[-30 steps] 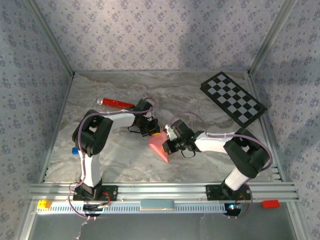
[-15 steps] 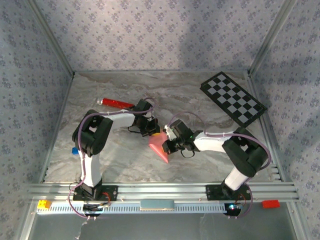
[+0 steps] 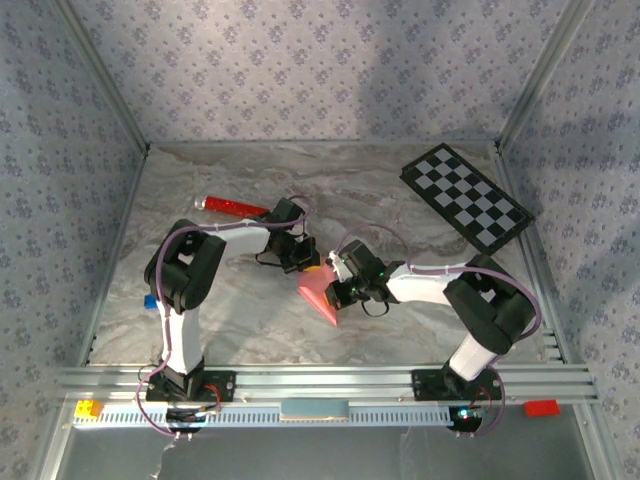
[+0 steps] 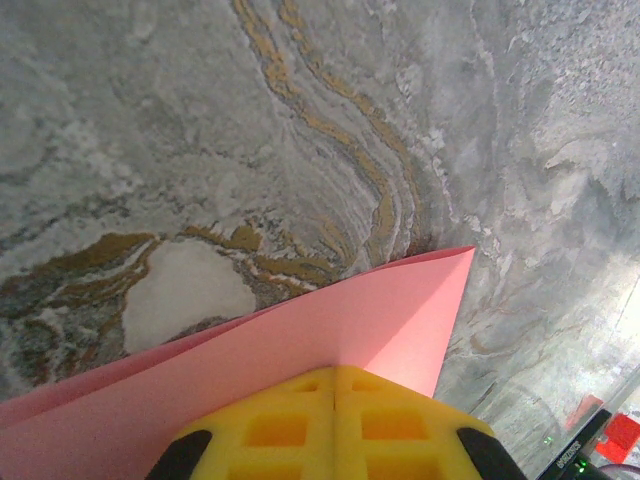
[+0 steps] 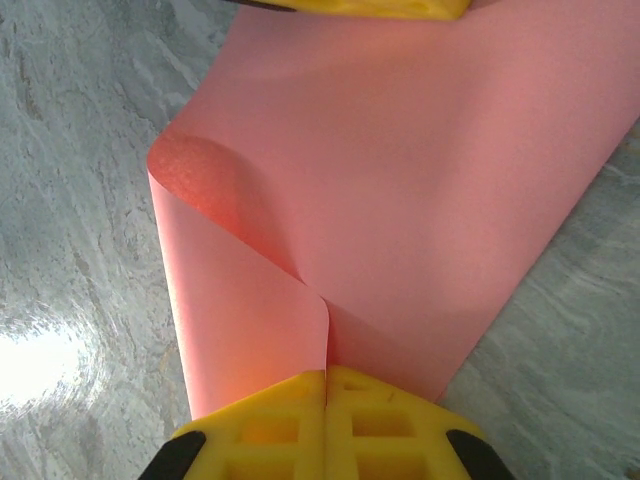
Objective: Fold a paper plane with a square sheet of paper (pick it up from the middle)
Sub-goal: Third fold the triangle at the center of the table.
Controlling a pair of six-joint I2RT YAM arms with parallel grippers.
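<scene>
Little has shifted over the last second – the right arm's elbow has edged slightly toward the left side of the table [image 3: 230,330], and everything else lies as it did. The square sheet of paper [image 3: 320,292], pink and folded to a narrower pointed shape, sits near the middle of the surface with its sharp tip toward the near edge.

The left gripper [image 3: 308,265] is at the sheet's far end. In the left wrist view its yellow pads [image 4: 390,425] are pressed together with the paper [image 4: 380,310] caught at their seam. The right gripper [image 3: 335,292] is at the sheet's right side. Its pads [image 5: 385,420] are closed tight as well, pinching the paper [image 5: 420,180] where one flap curls up and over – the left gripper's yellow tips [image 5: 350,6] show at the opposite edge.

A red cylinder [image 3: 235,207] lies toward the far left, well apart from the sheet, and a checkerboard [image 3: 467,197] rests by the far right corner.
</scene>
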